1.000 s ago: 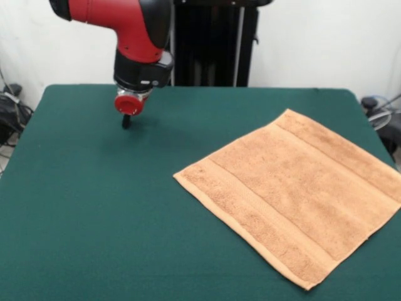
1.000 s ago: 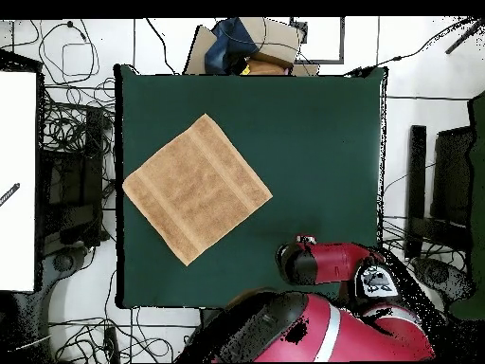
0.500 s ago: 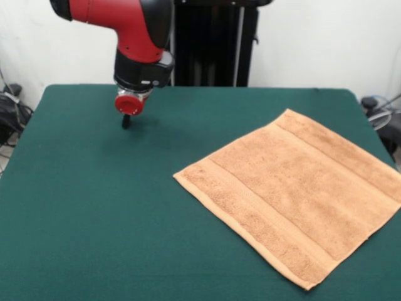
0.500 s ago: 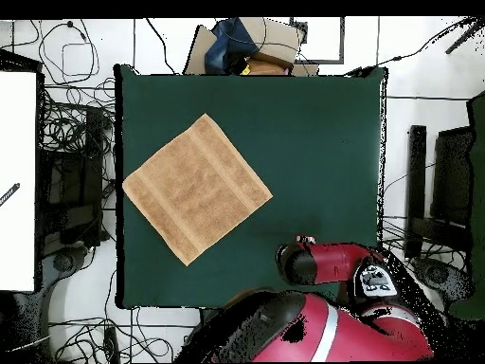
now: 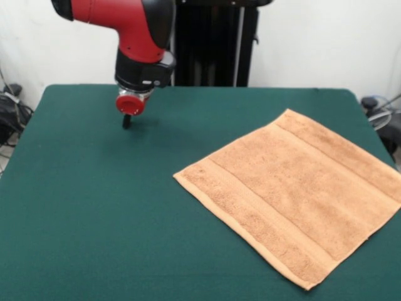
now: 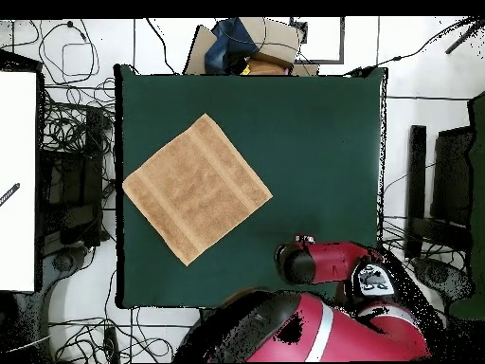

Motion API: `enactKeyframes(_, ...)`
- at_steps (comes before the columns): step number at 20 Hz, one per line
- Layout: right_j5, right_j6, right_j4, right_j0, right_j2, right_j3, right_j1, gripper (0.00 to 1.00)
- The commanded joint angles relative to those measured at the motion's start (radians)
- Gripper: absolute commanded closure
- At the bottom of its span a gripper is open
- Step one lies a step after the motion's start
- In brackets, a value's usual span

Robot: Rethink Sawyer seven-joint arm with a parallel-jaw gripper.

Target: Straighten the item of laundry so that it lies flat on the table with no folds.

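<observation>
- Hand towel: orange-brown terry, spread open on the green table. Lies turned cornerwise to the table edges, like a diamond in the overhead view.
- Towel surface reads flat in both views; no folds or turned-up corners visible. Woven border bands run parallel along two opposite sides.
- Front view: towel sits on the right half of the table, one corner pointing to the table's middle, its right side running to the picture's edge.
- Overhead view: towel lies at the table's left half, one corner close to the left table edge.
- Gripper: hangs from the red and black arm, a red disc above dark tips, low over bare felt and well apart from the towel. Holds nothing; how far the tips are parted, cannot tell.
- Overhead view: the arm's body covers the gripper.
- Cables and equipment lie on the floor around the table.
</observation>
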Motion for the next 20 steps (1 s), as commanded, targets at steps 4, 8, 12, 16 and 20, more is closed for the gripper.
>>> enactKeyframes(4, -0.047, -0.037, -0.007, 0.064, 0.012, -0.042, 0.053, 1.00)
enactKeyframes(8, -0.011, -0.055, 0.010, 0.060, 0.028, -0.026, 0.018, 1.00)
enactKeyframes(12, -0.003, -0.089, -0.009, 0.051, 0.036, -0.018, -0.005, 1.00)
enactKeyframes(16, -0.028, -0.090, -0.035, 0.061, 0.018, -0.037, 0.029, 1.00)
enactKeyframes(20, -0.027, -0.125, -0.059, 0.038, 0.027, -0.049, 0.032, 1.00)
